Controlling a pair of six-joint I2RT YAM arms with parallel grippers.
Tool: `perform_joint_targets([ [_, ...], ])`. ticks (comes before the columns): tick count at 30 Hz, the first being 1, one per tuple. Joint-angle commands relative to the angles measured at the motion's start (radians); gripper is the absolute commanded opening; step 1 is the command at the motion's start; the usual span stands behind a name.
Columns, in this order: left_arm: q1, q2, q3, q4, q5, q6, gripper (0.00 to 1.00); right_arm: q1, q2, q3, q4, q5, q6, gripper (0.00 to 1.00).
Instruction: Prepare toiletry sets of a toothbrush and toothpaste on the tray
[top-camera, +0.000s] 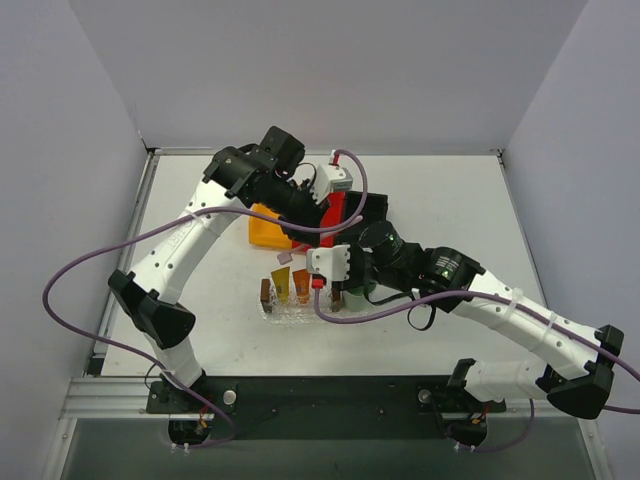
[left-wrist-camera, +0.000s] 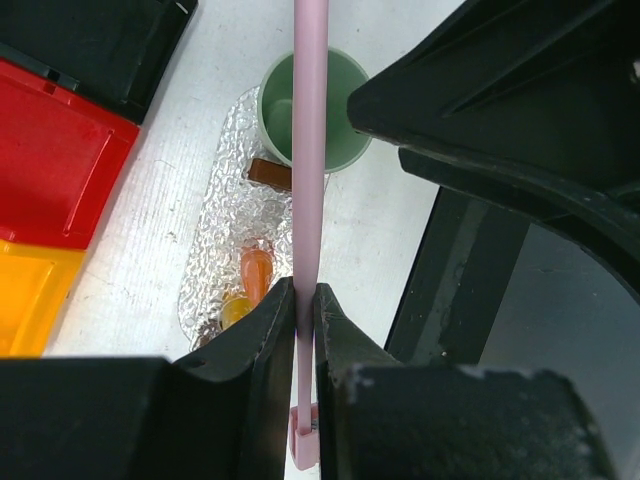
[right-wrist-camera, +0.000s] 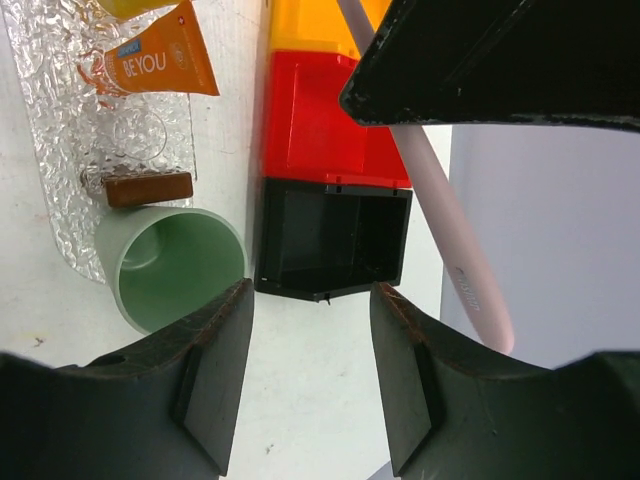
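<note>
Left wrist view: the left tool is pressed together on the toothbrush. It pinches the pink shaft close to one end, and the rest of the shaft runs out past the fingertips, held in the air. Below it, the orange tube and the yellow tube stand side by side on the tray. A pale green cup stands at one end of the tray.

Right wrist view: the right tool is spread with nothing between its fingers. It hangs over the edge of the black bin, which touches the red bin.

Top view: the tray lies left of the middle of the surface, toward its near edge. The bins sit just beyond the tray, on the side of the far edge.
</note>
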Motion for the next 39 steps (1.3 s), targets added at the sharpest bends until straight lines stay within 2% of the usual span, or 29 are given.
perform_joint_targets([
  [1, -0.006, 0.016, 0.054, -0.003, -0.006, -0.011, 0.00, 0.014, -0.034, 0.039, -0.028, -0.004, 0.000, 0.45],
  [16, -0.041, 0.007, -0.044, 0.006, -0.006, -0.004, 0.00, 0.029, -0.027, 0.085, -0.027, 0.071, -0.023, 0.45],
  [31, -0.066, -0.016, -0.047, -0.016, 0.071, 0.028, 0.00, 0.030, 0.041, 0.062, 0.018, 0.083, -0.034, 0.44],
  [34, -0.069, -0.024, -0.050, -0.023, 0.089, 0.039, 0.00, 0.030, 0.056, 0.060, 0.027, 0.089, -0.034, 0.41],
  [37, -0.069, -0.032, -0.051, -0.026, 0.094, 0.044, 0.00, 0.030, 0.067, 0.059, 0.030, 0.094, -0.032, 0.31],
  [39, -0.069, -0.041, -0.054, -0.029, 0.094, 0.048, 0.00, 0.030, 0.067, 0.054, 0.033, 0.099, -0.032, 0.20],
])
